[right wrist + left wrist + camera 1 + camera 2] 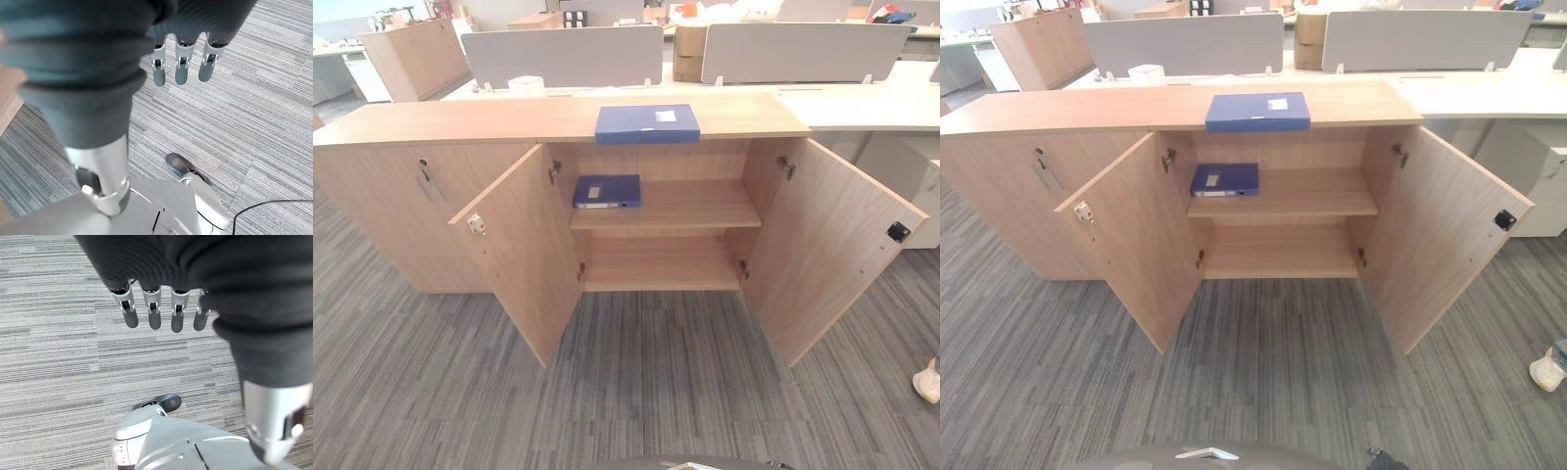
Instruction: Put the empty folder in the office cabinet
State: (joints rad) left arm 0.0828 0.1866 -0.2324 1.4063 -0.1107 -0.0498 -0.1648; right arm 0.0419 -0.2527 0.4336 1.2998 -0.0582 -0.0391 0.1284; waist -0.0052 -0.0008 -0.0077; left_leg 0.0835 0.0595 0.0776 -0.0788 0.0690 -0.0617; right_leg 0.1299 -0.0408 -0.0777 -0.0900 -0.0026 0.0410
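A blue folder (647,123) lies flat on top of the low wooden cabinet (401,125), above its open middle bay. A second blue folder (607,191) rests on the left part of the upper shelf (690,208) inside. Both cabinet doors stand wide open, the left door (524,250) and the right door (827,245). The lower shelf (656,264) is bare. My left hand (154,308) hangs over the carpet with straight fingers and holds nothing. My right hand (182,61) hangs the same way, fingers straight, nothing in it.
Grey striped carpet (636,392) stretches between me and the cabinet. Grey desk screens (563,54) and white desks (881,103) stand behind it. A person's shoe (927,382) shows at the right edge. Another wooden cabinet (416,54) stands at the far left.
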